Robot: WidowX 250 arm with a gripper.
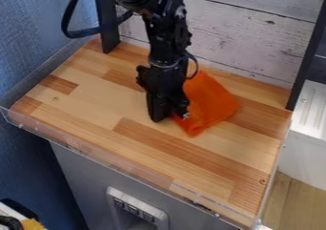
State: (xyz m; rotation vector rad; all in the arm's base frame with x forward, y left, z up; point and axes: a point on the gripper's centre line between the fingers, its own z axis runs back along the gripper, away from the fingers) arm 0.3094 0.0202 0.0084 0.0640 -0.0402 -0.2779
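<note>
Fingers [157, 110] nearly closed, the black gripper [170, 118] points steeply down beside the orange cloth [213, 104].

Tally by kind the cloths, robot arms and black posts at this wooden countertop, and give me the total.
Cloths: 1, the orange cloth
Robot arms: 1, the black robot arm
Black posts: 2, the left post and the right post
Total: 4
</note>
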